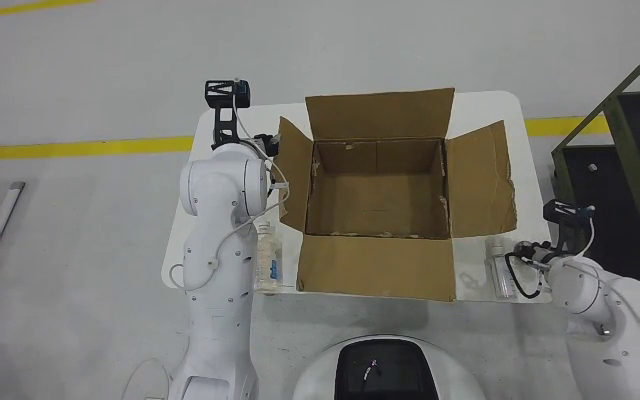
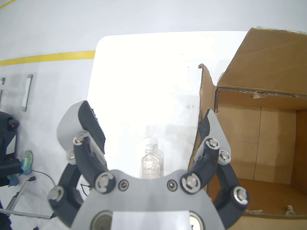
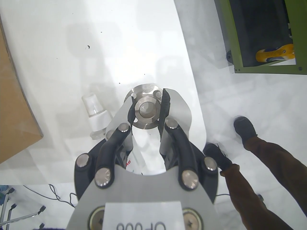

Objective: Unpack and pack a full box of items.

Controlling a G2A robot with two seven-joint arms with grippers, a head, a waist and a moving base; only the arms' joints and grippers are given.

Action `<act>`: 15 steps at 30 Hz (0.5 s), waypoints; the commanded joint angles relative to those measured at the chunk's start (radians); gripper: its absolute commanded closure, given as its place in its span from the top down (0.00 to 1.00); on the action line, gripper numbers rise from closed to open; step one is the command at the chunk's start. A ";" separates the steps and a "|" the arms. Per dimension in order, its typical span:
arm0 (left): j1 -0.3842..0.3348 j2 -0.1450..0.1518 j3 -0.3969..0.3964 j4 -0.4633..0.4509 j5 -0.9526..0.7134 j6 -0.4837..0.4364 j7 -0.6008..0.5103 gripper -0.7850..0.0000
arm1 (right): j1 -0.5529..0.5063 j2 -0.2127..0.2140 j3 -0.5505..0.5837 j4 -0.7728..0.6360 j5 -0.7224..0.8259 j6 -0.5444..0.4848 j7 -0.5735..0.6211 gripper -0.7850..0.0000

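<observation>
Right jaws clench a round, drilled steel flange (image 3: 146,110) over the white table (image 3: 96,48); left jaws hang released above a clear plastic bottle (image 2: 150,163), base hidden, beside the open corrugated box (image 1: 375,268)

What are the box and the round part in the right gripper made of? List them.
The box: corrugated cardboard, matte brown; fluted edges show on its flaps. The round part: apparently steel or similar metal, brushed silvery, with glints and bolt holes; the exact alloy cannot be told.

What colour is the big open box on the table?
The box is plain brown cardboard, inside and on its flaps. The top view shows it best.
</observation>
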 commanded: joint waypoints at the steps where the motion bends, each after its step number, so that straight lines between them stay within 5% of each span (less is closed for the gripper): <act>1: 0.000 0.000 0.000 0.000 0.000 0.000 0.000 1.00 | -0.001 0.001 -0.001 0.001 0.002 -0.002 0.001 0.33; 5: 0.000 0.000 0.000 0.000 0.000 0.000 0.000 1.00 | -0.002 0.003 -0.002 -0.001 0.003 -0.001 0.001 0.43; 12: 0.000 0.000 0.000 0.000 0.000 0.000 0.000 1.00 | -0.006 0.004 0.032 -0.075 0.071 0.009 -0.042 0.43; 15: 0.000 0.000 0.000 0.000 0.000 0.000 0.000 1.00 | -0.017 0.005 0.080 -0.154 0.127 -0.017 -0.149 0.28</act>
